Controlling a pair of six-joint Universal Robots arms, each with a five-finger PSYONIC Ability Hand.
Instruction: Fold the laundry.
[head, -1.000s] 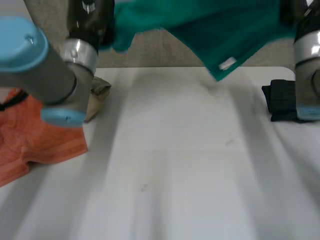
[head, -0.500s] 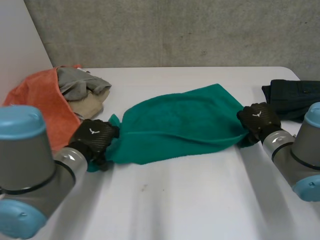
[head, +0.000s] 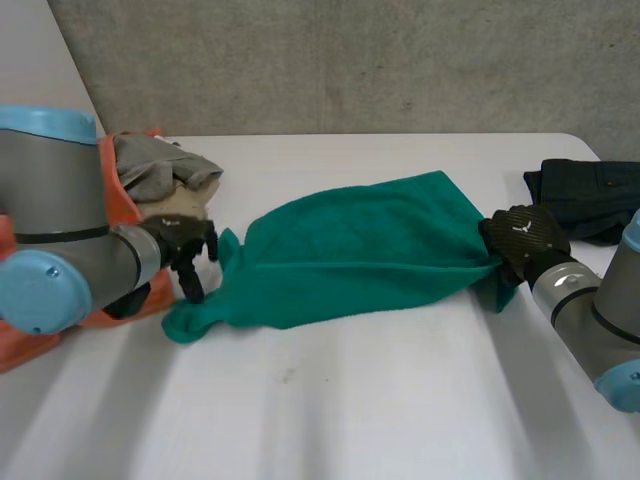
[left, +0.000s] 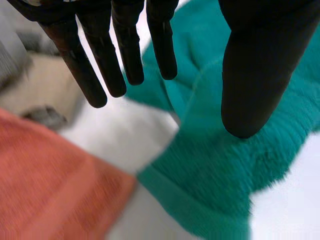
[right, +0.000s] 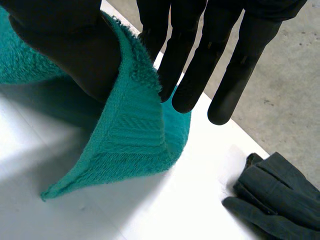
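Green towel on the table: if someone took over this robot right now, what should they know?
Left hand: open, fingers straight, beside the green towel's left end.
Right hand: pinches the towel's right end between thumb and fingers.
The towel lies stretched across the white table, rumpled, no fold made.
Left to do: fold it, then the orange cloth, grey cloth and beige cloth piled by the left arm.
A dark garment lies by the right arm.
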